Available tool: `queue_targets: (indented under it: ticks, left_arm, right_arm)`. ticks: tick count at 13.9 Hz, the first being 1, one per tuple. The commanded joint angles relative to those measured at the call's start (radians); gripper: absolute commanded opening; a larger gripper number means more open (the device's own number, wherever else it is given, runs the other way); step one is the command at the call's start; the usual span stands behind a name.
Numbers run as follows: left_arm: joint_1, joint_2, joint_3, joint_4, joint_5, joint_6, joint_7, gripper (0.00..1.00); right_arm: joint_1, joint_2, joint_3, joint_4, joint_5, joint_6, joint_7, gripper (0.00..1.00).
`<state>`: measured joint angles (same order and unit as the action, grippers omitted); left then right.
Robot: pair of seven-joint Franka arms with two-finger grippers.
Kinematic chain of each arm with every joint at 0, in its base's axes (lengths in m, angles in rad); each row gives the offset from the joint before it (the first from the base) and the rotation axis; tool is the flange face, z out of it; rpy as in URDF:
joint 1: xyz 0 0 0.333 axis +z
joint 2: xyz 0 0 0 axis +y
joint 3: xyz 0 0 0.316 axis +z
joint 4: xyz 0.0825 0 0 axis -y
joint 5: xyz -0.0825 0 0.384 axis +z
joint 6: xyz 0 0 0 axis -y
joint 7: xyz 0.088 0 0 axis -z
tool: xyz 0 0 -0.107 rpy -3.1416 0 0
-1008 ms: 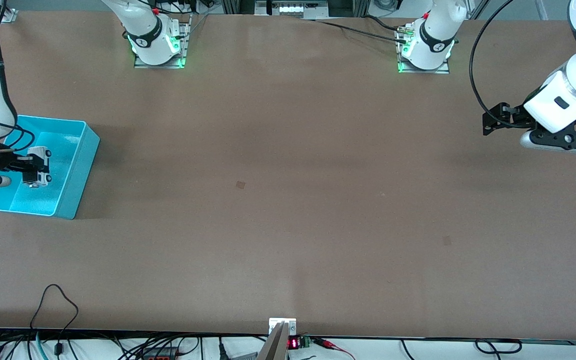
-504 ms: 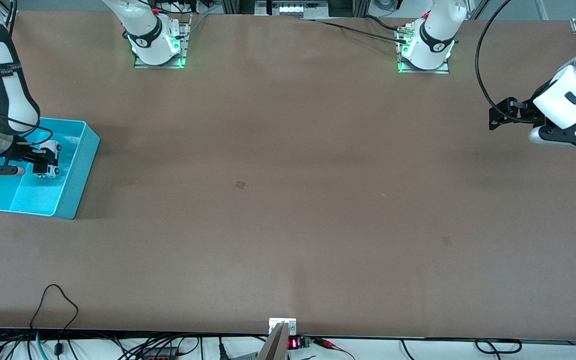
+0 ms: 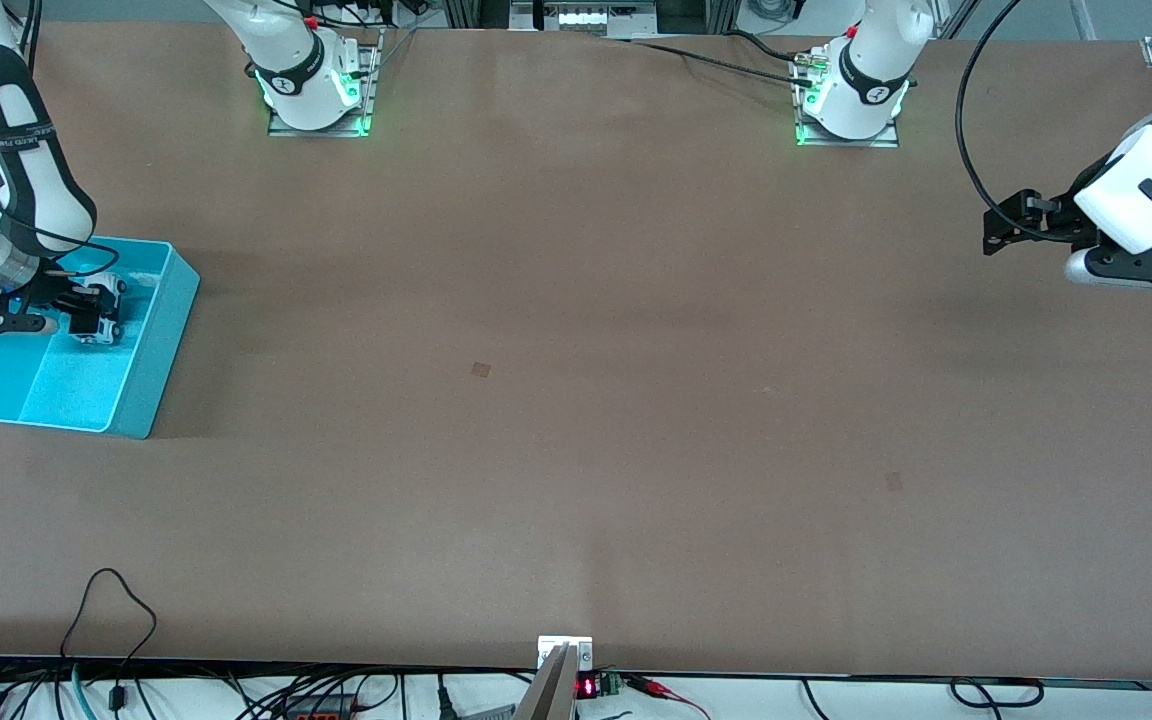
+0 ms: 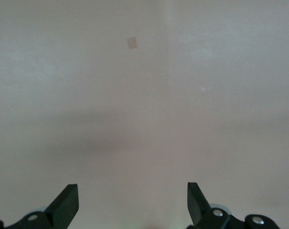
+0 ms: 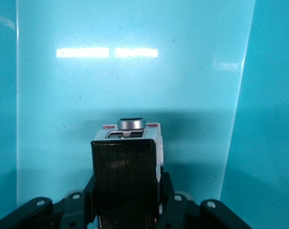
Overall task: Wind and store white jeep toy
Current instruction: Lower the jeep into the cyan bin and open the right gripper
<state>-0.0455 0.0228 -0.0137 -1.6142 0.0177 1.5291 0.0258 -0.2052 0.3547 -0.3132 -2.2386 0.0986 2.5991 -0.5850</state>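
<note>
Jeep storage is the step in hand, so I start with the biggest thing: the brown table [image 3: 576, 400], bare across its middle. At the right arm's end of it sits the turquoise bin [image 3: 151, 345]. My right gripper [image 3: 86, 312] is over the bin, at the part farther from the front camera, and its jaws are closed on the white jeep toy [image 3: 106, 305]. In the right wrist view the jeep [image 5: 127, 157] sits squarely between my fingers [image 5: 172, 200], black roof toward the camera, with the bin floor [image 5: 134, 81] under it. I cannot tell whether the wheels touch the floor yet.

To do this well, I judge that I should come straight down until the jeep rests on the floor, staying away from the bin walls so it does not catch. Then I should part my jaws only a little and evenly, so the jeep is not flicked sideways. If its spring is wound it may roll on release, so I would lift straight up.

My left gripper [image 3: 1011, 228] waits over bare table at the left arm's end, jaws wide apart and holding nothing [image 4: 132, 202].
</note>
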Motion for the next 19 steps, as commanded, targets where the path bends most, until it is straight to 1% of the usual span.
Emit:
queue_targets:
  ticks: [1,3,5,7,8,11,14,15,16,19]
  left_arm:
    - [0.012,0.005,0.000,0.023,-0.018,-0.023,0.006,1.00]
    - [0.012,0.005,0.000,0.023,-0.018,-0.023,0.005,1.00]
    - [0.013,0.005,0.000,0.025,-0.016,-0.024,0.005,1.00]
    - [0.015,0.002,0.000,0.027,-0.018,-0.033,0.002,1.00]
    - [0.013,0.000,-0.002,0.028,-0.018,-0.046,0.000,1.00]
    - [0.025,0.002,0.000,0.060,-0.022,-0.086,0.005,1.00]
    - [0.030,0.003,0.001,0.060,-0.042,-0.089,0.005,1.00]
    - [0.047,0.003,0.001,0.062,-0.044,-0.089,0.005,1.00]
    - [0.074,0.003,0.001,0.063,-0.070,-0.090,0.006,1.00]
    - [0.078,0.003,0.001,0.063,-0.081,-0.096,0.006,1.00]
  right_arm:
    - [-0.010,-0.054,0.010,-0.004,-0.019,-0.025,-0.015,1.00]
    - [-0.003,-0.086,0.017,0.022,-0.019,-0.083,-0.021,1.00]
    - [0.013,-0.109,0.020,0.091,-0.022,-0.209,-0.038,1.00]
    - [0.026,-0.149,0.022,0.143,-0.022,-0.330,-0.113,1.00]
    - [0.055,-0.172,0.022,0.169,-0.022,-0.370,-0.140,1.00]
    - [0.122,-0.210,0.020,0.244,-0.022,-0.487,-0.138,1.00]
    - [0.173,-0.259,0.022,0.258,-0.022,-0.498,-0.136,1.00]
    - [0.197,-0.272,0.020,0.258,-0.023,-0.516,-0.125,1.00]
    - [0.216,-0.287,0.020,0.260,-0.025,-0.530,-0.101,1.00]
    - [0.295,-0.361,0.023,0.267,-0.115,-0.579,0.008,1.00]
